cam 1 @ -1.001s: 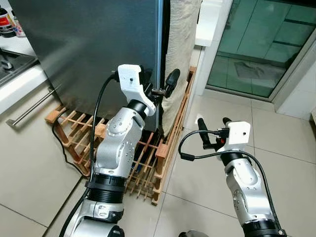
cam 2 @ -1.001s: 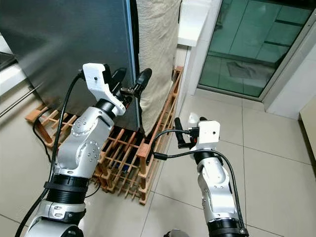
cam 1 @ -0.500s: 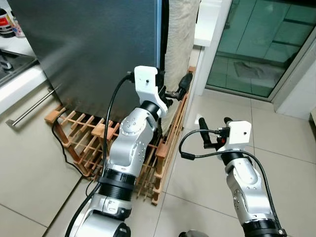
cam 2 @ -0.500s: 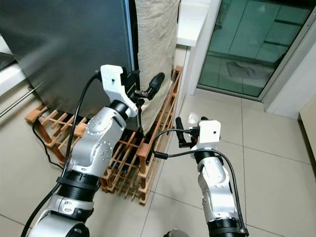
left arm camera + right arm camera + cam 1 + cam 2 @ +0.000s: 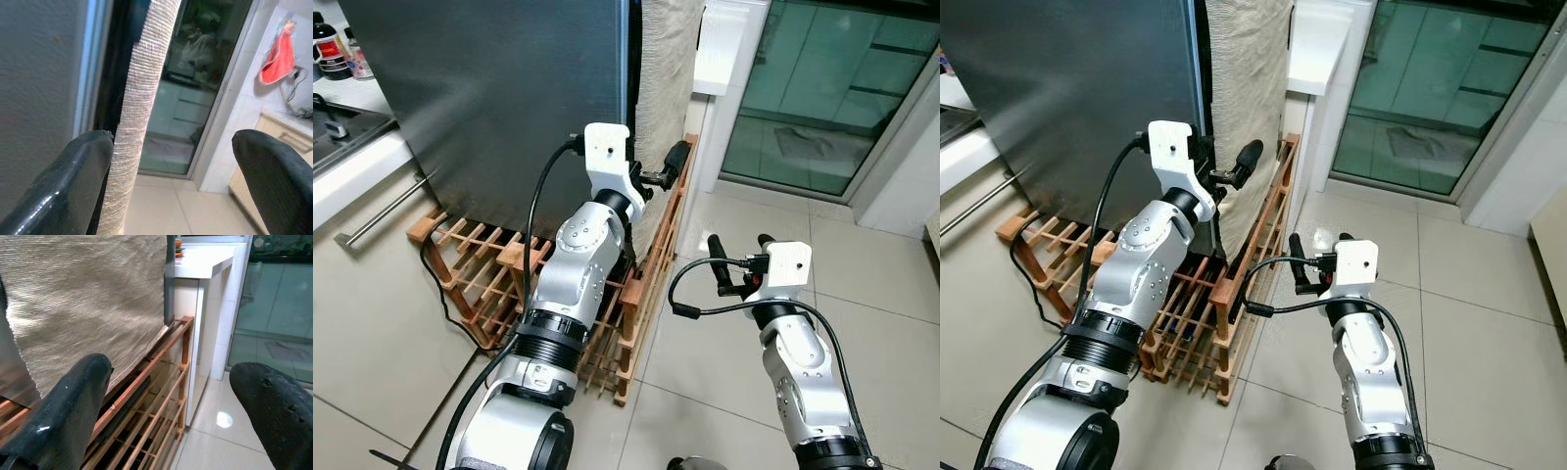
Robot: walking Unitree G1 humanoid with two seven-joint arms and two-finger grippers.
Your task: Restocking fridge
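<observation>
The dark grey fridge (image 5: 509,98) stands ahead on the left, its vertical edge (image 5: 628,88) next to a beige woven cloth (image 5: 666,78) that hangs down its side. My left gripper (image 5: 654,174) is raised at that edge and open. One finger sits by the grey face and the other to the right of the cloth. In the left wrist view the cloth (image 5: 142,122) hangs between the two fingers (image 5: 63,186), untouched. My right gripper (image 5: 741,257) is open and holds nothing, lower right over the floor tiles, pointing toward the rack.
A wooden slatted rack (image 5: 480,284) lies under and in front of the fridge, with a black cable (image 5: 440,294) beside it. A kitchen counter (image 5: 352,157) with a bar handle is at left. A white ledge (image 5: 729,49) and glass sliding door (image 5: 822,88) are at right.
My left gripper has moved right from the fridge's edge, so it now straddles the hanging cloth. The right arm has stayed put. The view shifted slightly.
</observation>
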